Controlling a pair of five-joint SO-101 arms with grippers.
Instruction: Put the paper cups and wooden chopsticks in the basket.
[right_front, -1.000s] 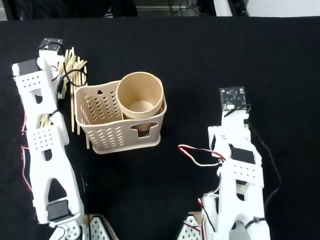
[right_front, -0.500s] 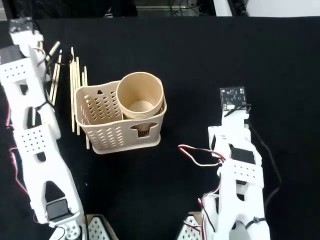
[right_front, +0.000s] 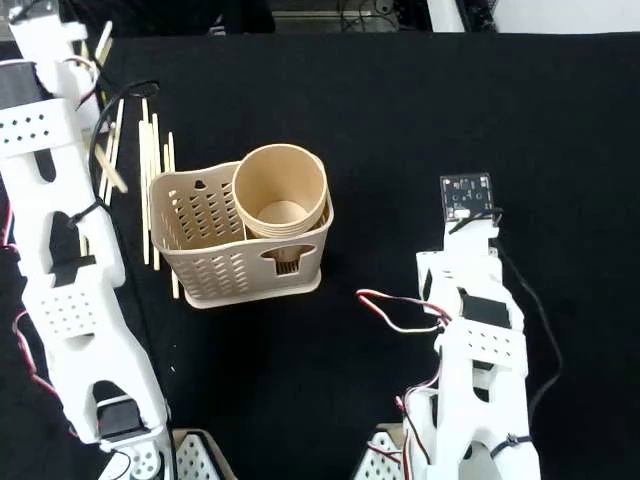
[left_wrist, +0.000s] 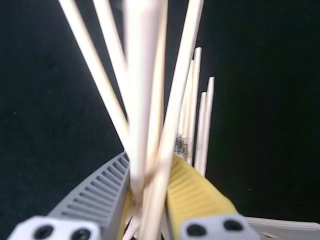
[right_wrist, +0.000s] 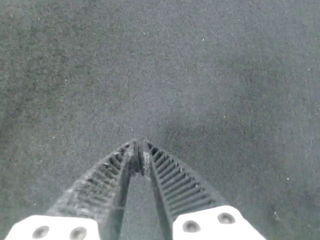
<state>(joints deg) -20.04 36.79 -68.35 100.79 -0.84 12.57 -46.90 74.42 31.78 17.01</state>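
High view: right arm is sitting near right, and the right gripper (right_wrist: 139, 150) is showing its fingers pressed together on nothing, above the black table (right_front: 420, 110). Mid-left, the basket (right_front: 215, 265) is holding the stacked paper cups (right_front: 280, 190) in its right side. Loose wooden chopsticks (right_front: 155, 150) are lying just left of it. Far left, the left gripper (left_wrist: 149, 165) is clamping a chopstick bundle (left_wrist: 145, 100).
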